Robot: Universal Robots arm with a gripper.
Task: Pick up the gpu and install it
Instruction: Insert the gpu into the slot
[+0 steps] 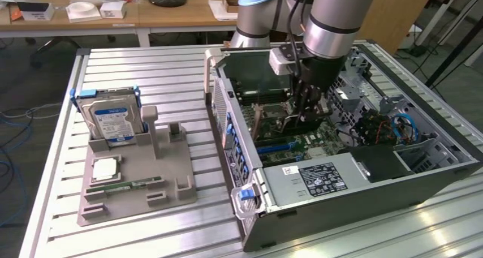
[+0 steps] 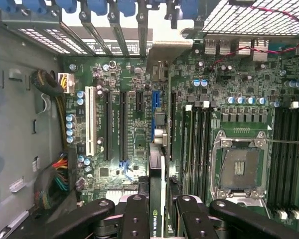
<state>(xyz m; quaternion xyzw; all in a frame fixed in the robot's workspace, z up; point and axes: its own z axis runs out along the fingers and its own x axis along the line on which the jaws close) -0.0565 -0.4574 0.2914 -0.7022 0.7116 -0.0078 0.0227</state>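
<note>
Inside the open computer case [image 1: 340,173], the gripper [image 1: 308,119] is hanging over the motherboard [image 2: 224,99], its jaws clenching the gpu [image 2: 157,169] edge-on. Seen from the wrist view, the card is standing upright above the blue slot [image 2: 156,99]. Beside the case, the grey holder [image 1: 136,179] on the worktop [image 1: 166,71] is carrying a hard drive [image 1: 112,119] and a RAM stick [image 1: 124,185].

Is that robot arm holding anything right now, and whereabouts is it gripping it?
Yes: the gripper holds the gpu edge-on by its upper edge, over the motherboard.
</note>
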